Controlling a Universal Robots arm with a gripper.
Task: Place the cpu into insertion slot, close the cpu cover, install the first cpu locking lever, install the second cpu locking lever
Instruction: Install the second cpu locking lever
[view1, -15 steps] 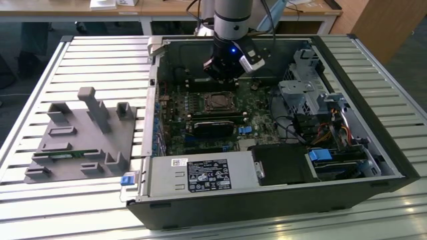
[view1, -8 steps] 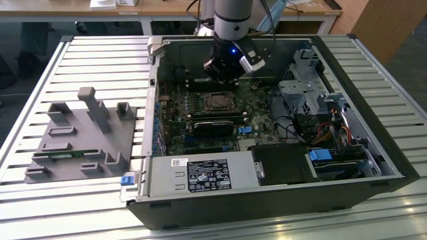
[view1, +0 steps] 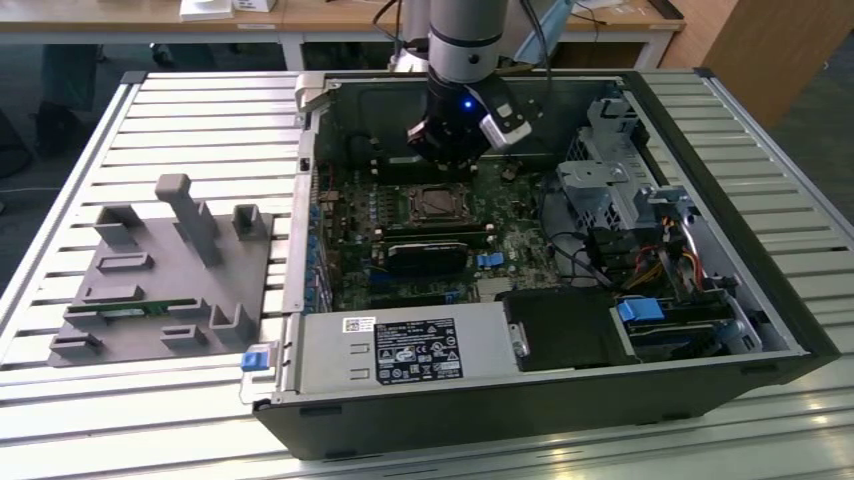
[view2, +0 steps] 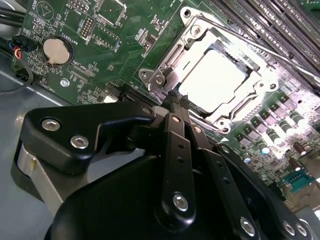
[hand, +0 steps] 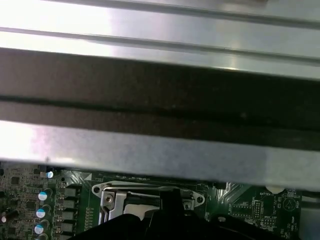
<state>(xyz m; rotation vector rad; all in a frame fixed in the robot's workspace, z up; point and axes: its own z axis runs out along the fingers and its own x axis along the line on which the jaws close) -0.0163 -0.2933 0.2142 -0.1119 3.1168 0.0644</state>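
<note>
We've got the tool (view2: 176, 102) pinched together, holding nothing, tip at the cover's (view2: 197, 35) edge. The cpu (view2: 214, 80) sits in the slot (view2: 243, 114), cover down over it. The risk, we reckon: the tip skids off and gouges the board (view2: 90, 45).

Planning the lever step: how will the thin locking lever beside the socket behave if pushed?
The lever is a thin bare metal rod, so probably springy, flexing before moving. Its smooth shine suggests the gripper may slip off. The cpu cover it crosses looks thin too, likely bendable.
</note>
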